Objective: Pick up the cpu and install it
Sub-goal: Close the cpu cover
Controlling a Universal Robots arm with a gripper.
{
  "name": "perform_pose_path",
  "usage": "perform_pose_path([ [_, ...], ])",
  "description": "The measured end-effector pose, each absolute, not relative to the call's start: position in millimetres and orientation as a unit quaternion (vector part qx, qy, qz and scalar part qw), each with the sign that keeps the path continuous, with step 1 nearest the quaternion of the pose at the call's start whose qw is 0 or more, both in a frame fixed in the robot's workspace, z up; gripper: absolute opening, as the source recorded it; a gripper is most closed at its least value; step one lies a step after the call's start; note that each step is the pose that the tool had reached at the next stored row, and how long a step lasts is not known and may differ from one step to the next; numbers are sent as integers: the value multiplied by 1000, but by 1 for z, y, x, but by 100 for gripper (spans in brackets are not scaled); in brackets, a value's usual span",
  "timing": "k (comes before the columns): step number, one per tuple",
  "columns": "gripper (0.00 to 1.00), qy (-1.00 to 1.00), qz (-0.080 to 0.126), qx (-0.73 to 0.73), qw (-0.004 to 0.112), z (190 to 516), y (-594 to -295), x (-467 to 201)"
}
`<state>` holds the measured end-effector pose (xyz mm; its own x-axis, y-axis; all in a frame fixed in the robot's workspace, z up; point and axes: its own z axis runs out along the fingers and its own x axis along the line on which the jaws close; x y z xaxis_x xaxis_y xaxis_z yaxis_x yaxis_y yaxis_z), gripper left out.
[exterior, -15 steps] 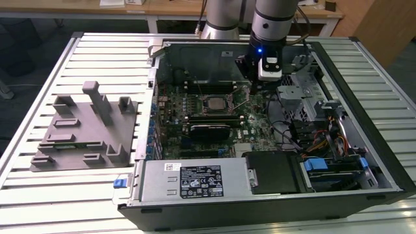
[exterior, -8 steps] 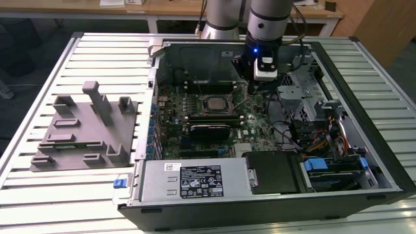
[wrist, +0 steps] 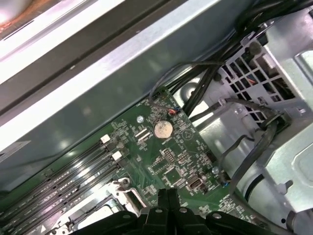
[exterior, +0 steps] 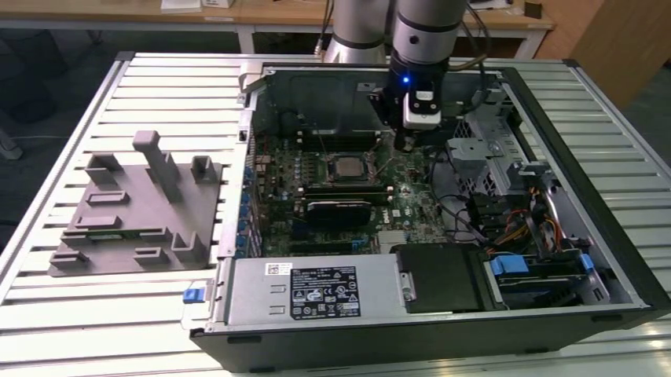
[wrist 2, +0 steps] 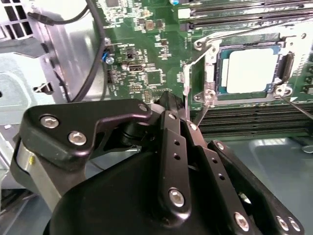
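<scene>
The cpu (exterior: 350, 166) lies flat in the black-framed socket (exterior: 350, 155) in the middle of the green motherboard. In the second wrist view the cpu (wrist 2: 249, 70) shows its pale silver top inside the socket frame (wrist 2: 209, 73). My gripper (exterior: 405, 143) hangs over the board toward the exterior view's right of the socket and holds nothing. In both wrist views its black fingers are pressed together, and the gripper (wrist 2: 168, 100) tips sit right beside the socket's thin metal lever (wrist 2: 186, 83). I cannot tell whether they touch it. The gripper (wrist: 166, 192) points down at the board.
The open computer case (exterior: 587, 196) surrounds the board with metal walls. Long black memory sticks (exterior: 338, 188) flank the socket. A drive cage with cables (exterior: 493, 165) stands to the exterior view's right. The power supply (exterior: 314, 290) is at the front. A grey tray (exterior: 115, 236) lies outside the case.
</scene>
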<state>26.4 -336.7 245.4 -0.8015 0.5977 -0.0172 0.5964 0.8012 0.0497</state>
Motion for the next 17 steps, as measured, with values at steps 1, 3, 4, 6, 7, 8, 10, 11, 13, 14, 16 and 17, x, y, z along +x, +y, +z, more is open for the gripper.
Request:
perform_pose_path([
  [1, 11, 949, 21, 315, 16, 245, -337, 25],
  [3, 11, 949, 21, 315, 16, 246, -337, 22],
  [4, 11, 949, 22, 315, 16, 246, -337, 21],
  [6, 11, 949, 23, 315, 15, 247, -337, 18],
  [7, 11, 949, 23, 315, 15, 247, -337, 16],
  [8, 11, 949, 24, 315, 15, 247, -337, 15],
  [10, 11, 949, 25, 315, 14, 248, -337, 11],
  [11, 11, 949, 25, 315, 14, 248, -337, 9],
  [13, 11, 949, 25, 315, 14, 248, -337, 4],
  [14, 11, 949, 26, 315, 14, 248, -337, 1],
  [16, 11, 949, 26, 315, 14, 248, -336, -3],
  [17, 11, 949, 26, 315, 14, 248, -336, -5],
])
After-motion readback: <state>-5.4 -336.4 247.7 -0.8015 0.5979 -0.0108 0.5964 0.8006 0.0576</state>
